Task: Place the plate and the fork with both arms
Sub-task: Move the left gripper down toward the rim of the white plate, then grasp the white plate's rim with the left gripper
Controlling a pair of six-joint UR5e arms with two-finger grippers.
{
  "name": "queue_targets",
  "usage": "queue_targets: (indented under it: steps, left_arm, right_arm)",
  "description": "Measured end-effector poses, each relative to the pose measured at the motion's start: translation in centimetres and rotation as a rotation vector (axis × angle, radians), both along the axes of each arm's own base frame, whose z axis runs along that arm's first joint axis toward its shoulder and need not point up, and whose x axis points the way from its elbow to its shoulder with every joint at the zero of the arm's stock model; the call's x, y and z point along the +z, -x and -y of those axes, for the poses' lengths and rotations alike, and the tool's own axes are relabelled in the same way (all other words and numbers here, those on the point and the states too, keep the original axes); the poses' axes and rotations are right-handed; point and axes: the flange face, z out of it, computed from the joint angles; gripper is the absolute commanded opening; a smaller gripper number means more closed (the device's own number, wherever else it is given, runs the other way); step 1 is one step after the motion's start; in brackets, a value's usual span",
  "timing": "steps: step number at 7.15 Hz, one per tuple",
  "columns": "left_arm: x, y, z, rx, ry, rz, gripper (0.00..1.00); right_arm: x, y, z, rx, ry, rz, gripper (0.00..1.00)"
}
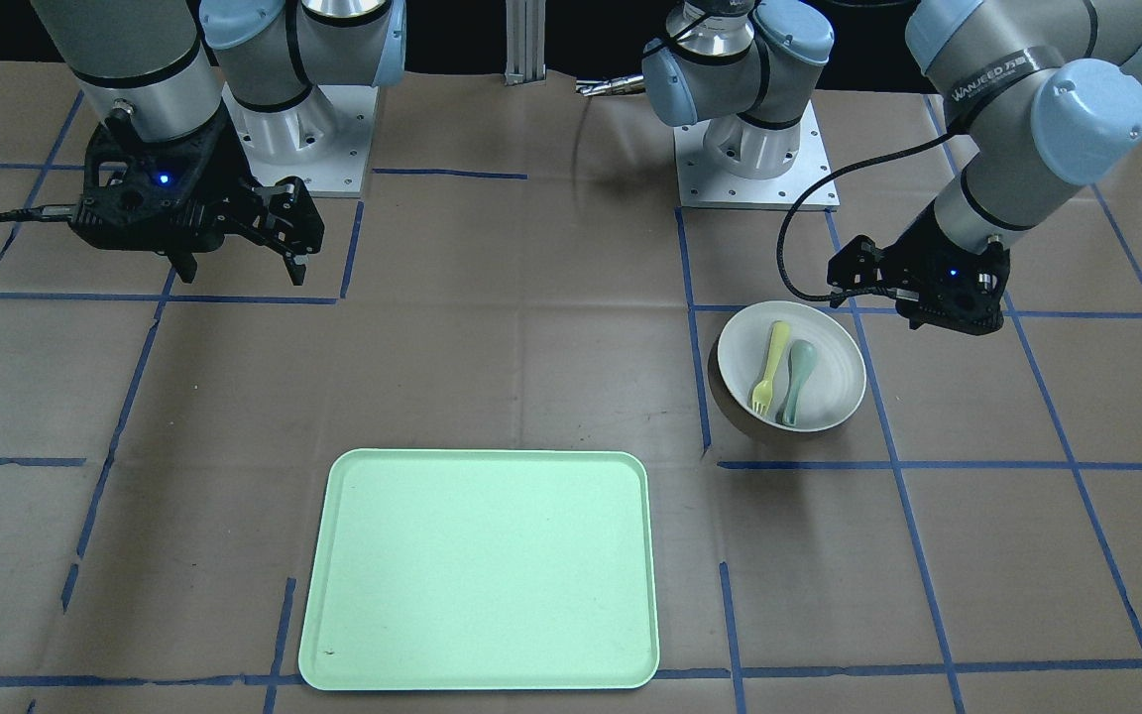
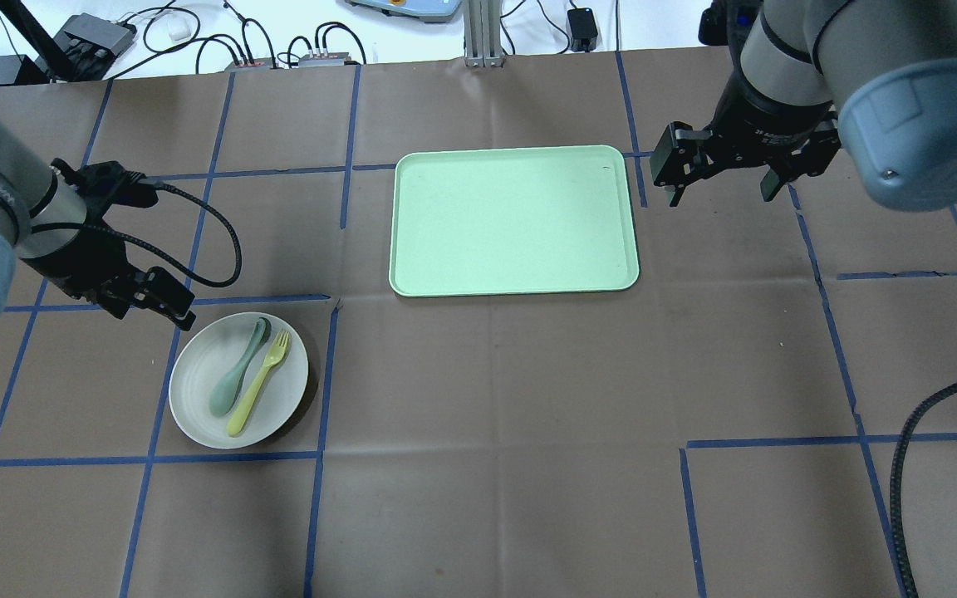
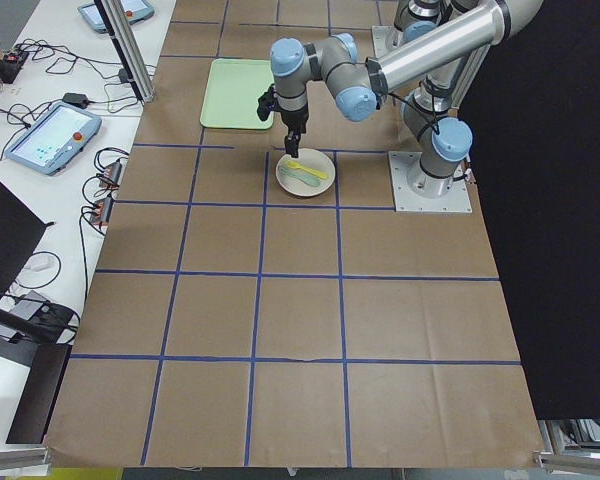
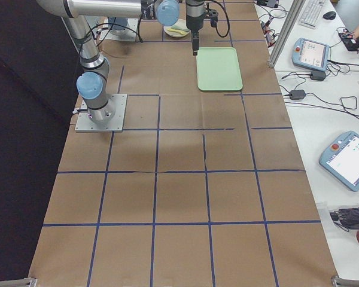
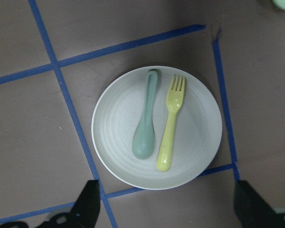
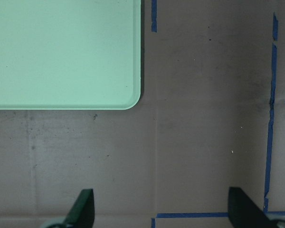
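Observation:
The off-white plate [image 2: 196, 394] sits on the table on my left side and also shows in the front view [image 1: 834, 352] and the left wrist view [image 5: 114, 128]. On it lie the pale-yellow fork [image 2: 258, 382] [image 1: 767, 369] [image 5: 170, 126] and a grey-green spoon [image 2: 238, 368] [image 5: 146, 118], side by side. My left gripper [image 2: 150, 311] [image 5: 168, 209] is open and empty, hovering above the plate. My right gripper [image 2: 719, 195] [image 1: 242, 270] [image 6: 164, 211] is open and empty, above the table just right of the tray.
The mint-green rectangular tray [image 2: 516, 220] [image 1: 480, 570] [image 6: 61, 52] lies at the table's far middle with nothing on it. Blue tape lines grid the brown table cover. A black cable [image 2: 910, 448] hangs at the near right.

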Motion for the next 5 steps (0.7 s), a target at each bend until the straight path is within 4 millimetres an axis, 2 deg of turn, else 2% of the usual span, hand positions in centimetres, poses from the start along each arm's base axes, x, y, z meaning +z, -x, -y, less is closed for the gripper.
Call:
queue_targets:
  steps: [4,5]
  left_arm:
    - [-7.6,-7.2,-0.1,0.119,-0.060,-0.122,0.99]
    - [-9.6,-8.3,-0.4,0.133,-0.043,-0.151,0.99]
  right_arm:
    - [0.1,0.0,0.0,0.000,0.003,0.002,1.00]
    - [0.1,0.0,0.0,0.000,0.003,0.002,1.00]
